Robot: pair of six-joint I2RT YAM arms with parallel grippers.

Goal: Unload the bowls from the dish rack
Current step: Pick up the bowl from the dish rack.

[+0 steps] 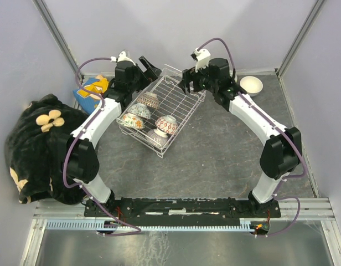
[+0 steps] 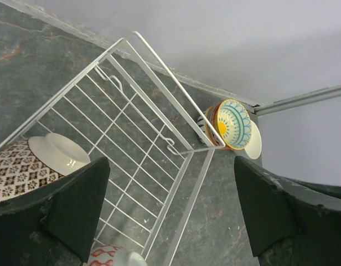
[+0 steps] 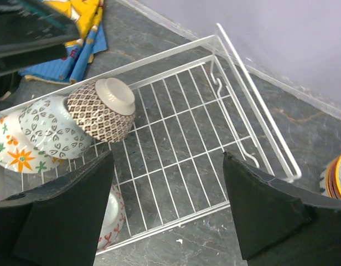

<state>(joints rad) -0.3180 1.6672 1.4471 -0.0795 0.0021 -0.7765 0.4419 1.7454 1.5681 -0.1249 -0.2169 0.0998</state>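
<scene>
Top external view: the white wire dish rack (image 1: 176,91) lies angled between the arms, with five patterned bowls (image 1: 140,111) crowded at its near end. Left gripper (image 2: 170,216) and right gripper (image 3: 168,216) hover wide and empty above. A finger snagging wire could drag the rack, toppling the leaning bowls.

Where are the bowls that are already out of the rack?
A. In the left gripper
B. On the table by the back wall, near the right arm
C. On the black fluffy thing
B: the stacked bowls stand on the table by the back wall, beside the right arm and clear of the dish rack.
</scene>
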